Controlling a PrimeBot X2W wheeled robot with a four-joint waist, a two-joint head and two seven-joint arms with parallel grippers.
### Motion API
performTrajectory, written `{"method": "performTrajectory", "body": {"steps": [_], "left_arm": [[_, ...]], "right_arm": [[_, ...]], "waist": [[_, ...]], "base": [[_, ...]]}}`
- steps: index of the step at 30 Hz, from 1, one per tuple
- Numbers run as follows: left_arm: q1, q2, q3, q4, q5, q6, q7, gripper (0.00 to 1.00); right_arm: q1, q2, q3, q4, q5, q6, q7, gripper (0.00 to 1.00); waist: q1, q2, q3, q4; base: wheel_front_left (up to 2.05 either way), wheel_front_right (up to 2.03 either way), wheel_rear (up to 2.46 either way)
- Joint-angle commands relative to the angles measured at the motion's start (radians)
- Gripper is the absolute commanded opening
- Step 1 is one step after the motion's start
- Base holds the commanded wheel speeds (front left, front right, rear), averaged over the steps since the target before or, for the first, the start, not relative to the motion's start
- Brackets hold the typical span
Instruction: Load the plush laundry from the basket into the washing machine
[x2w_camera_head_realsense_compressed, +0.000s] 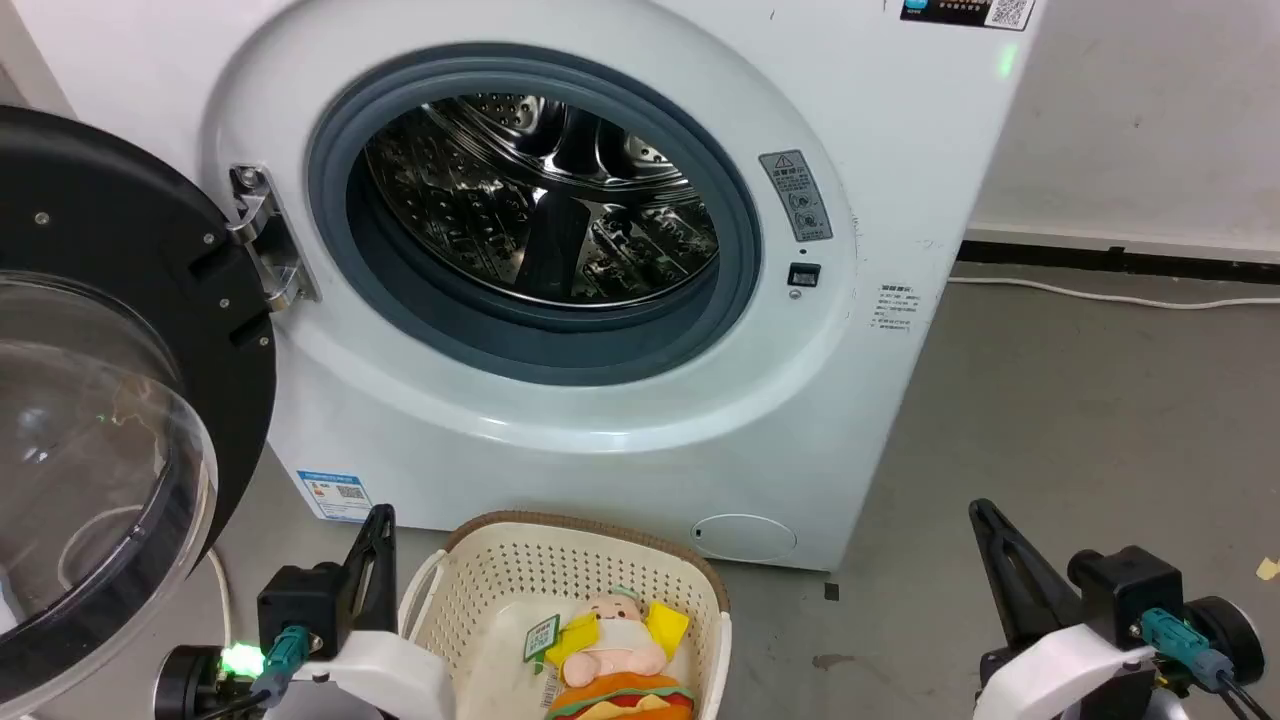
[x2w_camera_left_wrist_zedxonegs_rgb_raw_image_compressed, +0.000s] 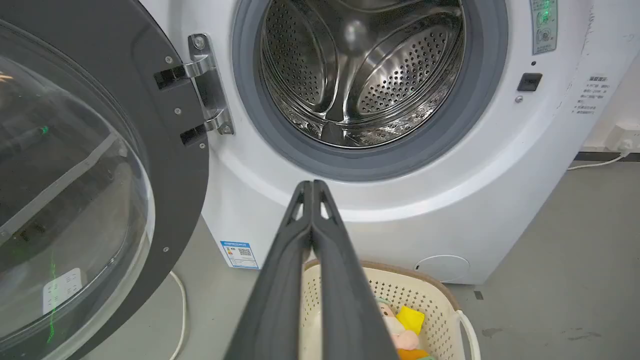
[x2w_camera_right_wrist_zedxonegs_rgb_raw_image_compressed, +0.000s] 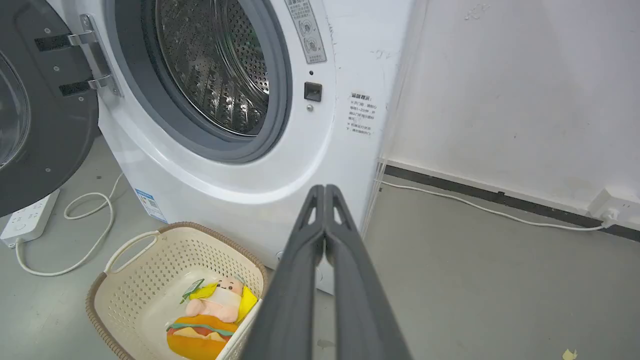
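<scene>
The plush laundry (x2w_camera_head_realsense_compressed: 615, 650), a pale pink figure with yellow sleeves on an orange bun, lies inside the cream basket (x2w_camera_head_realsense_compressed: 470, 590) on the floor before the washing machine (x2w_camera_head_realsense_compressed: 640, 420). The round door (x2w_camera_head_realsense_compressed: 110, 400) stands swung wide to the left and the steel drum (x2w_camera_head_realsense_compressed: 540, 200) looks bare. My left gripper (x2w_camera_head_realsense_compressed: 380, 515) is shut with nothing in it, just left of the basket. My right gripper (x2w_camera_head_realsense_compressed: 978, 508) is shut and holds nothing, well to the basket's right. The right wrist view shows the plush (x2w_camera_right_wrist_zedxonegs_rgb_raw_image_compressed: 215, 315) in the basket (x2w_camera_right_wrist_zedxonegs_rgb_raw_image_compressed: 125, 280); in the left wrist view my fingers (x2w_camera_left_wrist_zedxonegs_rgb_raw_image_compressed: 312, 186) partly cover it.
A white power strip (x2w_camera_right_wrist_zedxonegs_rgb_raw_image_compressed: 27, 220) and looped cable (x2w_camera_right_wrist_zedxonegs_rgb_raw_image_compressed: 85, 235) lie on the floor under the door. Another white cable (x2w_camera_head_realsense_compressed: 1100, 295) runs along the wall base at the right. Grey floor (x2w_camera_head_realsense_compressed: 1080, 420) stretches to the right of the machine.
</scene>
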Motion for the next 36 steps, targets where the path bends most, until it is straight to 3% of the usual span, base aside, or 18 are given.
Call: {"method": "performTrajectory", "body": {"steps": [1,33,34,35,36], "left_arm": [[-0.015,0.000,0.000,-0.004,0.001,-0.004,0.000,0.00],[-0.015,0.000,0.000,-0.004,0.001,-0.004,0.000,0.00],[0.000,0.000,0.000,0.000,0.000,0.000,0.000,1.00],[0.001,0.000,-0.001,0.000,0.000,0.000,0.000,0.00],[0.001,0.000,-0.001,0.001,0.000,0.001,0.000,0.00]], "right_arm": [[-0.012,0.000,-0.003,-0.004,-0.008,-0.001,0.000,0.00],[-0.012,0.000,-0.003,-0.004,-0.008,-0.001,0.000,0.00],[0.000,0.000,0.000,0.000,0.000,0.000,0.000,1.00],[0.000,0.000,0.001,0.000,0.001,0.000,0.000,0.00],[0.000,0.000,0.001,0.000,0.001,0.000,0.000,0.00]], "waist": [[0.0000,0.0000,0.000,0.000],[0.0000,0.0000,0.000,0.000],[0.0000,0.0000,0.000,0.000],[0.0000,0.0000,0.000,0.000],[0.0000,0.0000,0.000,0.000]], "base": [[0.00,0.00,0.00],[0.00,0.00,0.00],[0.00,0.00,0.00],[0.00,0.00,0.00],[0.00,0.00,0.00]]}}
